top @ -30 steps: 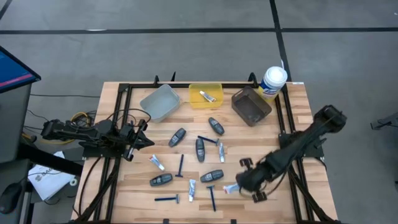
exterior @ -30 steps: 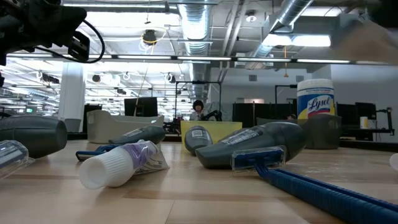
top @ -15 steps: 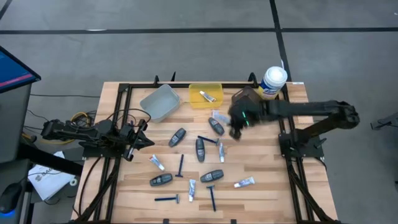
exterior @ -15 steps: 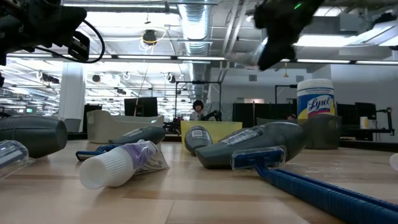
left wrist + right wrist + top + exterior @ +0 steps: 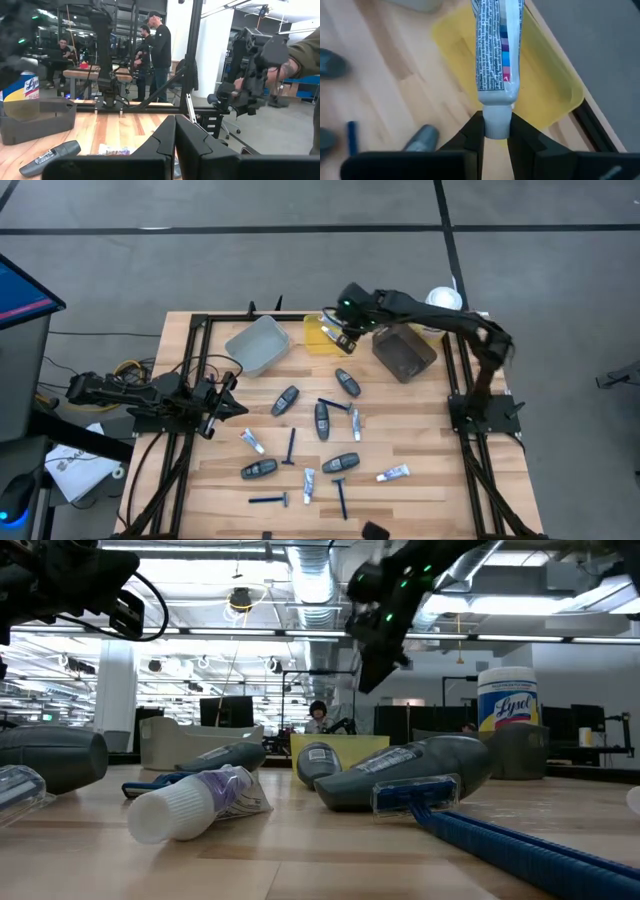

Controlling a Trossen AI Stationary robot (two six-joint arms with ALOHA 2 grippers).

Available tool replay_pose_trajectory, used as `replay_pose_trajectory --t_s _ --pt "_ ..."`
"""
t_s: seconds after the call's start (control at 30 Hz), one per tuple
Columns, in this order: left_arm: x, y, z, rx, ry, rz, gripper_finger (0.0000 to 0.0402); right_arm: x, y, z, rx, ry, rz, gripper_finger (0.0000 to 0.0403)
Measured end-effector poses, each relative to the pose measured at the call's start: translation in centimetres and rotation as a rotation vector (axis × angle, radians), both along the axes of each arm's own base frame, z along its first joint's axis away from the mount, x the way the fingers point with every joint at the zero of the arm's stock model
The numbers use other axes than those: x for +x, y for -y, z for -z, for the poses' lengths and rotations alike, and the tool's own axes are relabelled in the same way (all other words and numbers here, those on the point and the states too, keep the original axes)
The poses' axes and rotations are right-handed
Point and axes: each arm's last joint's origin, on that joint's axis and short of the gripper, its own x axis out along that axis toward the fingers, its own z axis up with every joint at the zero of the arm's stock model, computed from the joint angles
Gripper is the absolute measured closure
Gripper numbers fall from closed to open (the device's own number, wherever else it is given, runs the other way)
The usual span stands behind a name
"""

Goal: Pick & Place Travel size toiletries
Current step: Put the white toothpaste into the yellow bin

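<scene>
My right gripper point(image 5: 496, 131) hangs over the yellow bin point(image 5: 555, 75) at the table's far side, shut on a white mini tube point(image 5: 496, 45) with coloured print. In the high view the right gripper point(image 5: 338, 328) partly hides the bin point(image 5: 318, 345). Grey oval pods point(image 5: 322, 420), blue razors point(image 5: 292, 445) and more tubes point(image 5: 393, 473) lie flat on the wooden table. My left gripper point(image 5: 175, 137) rests shut at the table's left edge, touching nothing. My right gripper pinches the tube by its white cap point(image 5: 496, 111) between the two fingers point(image 5: 475, 131). The fingers slant steeply down. The tube's body sticks out beyond the fingertips in line with them, lifted clear above the yellow bin.
A grey bin point(image 5: 257, 345) stands left of the yellow one, a brown bin point(image 5: 404, 352) right of it, and a white wipes canister point(image 5: 441, 304) at the far right corner. People stand in the room beyond the table point(image 5: 160, 45).
My right gripper has swung with the tube from the table's near right part toward the far edge and leftward, rising a little and rolling, until it hangs over the yellow bin. The tube has stayed in the shut fingers, clear of the table.
</scene>
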Motion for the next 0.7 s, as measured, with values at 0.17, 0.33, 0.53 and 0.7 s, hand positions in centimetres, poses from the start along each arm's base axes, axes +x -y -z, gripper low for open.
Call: replay_pose_trajectory --t_s 0.17,0.33,0.53,0.7 --pt "0.0 0.0 0.0 0.000 0.000 0.000 0.0401 1.5 2.0 2.7 0.055 -0.113 0.013 0.0351" --pt "0.0 0.0 0.0 0.000 0.002 0.000 0.0401 2.1 2.4 5.0 0.098 -0.217 -0.017 0.0343" --pt "0.0 0.0 -0.1 -0.001 0.009 0.000 0.0401 2.2 2.4 5.4 0.105 -0.237 -0.021 0.0284" --pt "0.0 0.0 -0.1 -0.001 0.014 0.000 0.0401 1.5 2.4 3.7 0.087 -0.200 -0.016 0.0191"
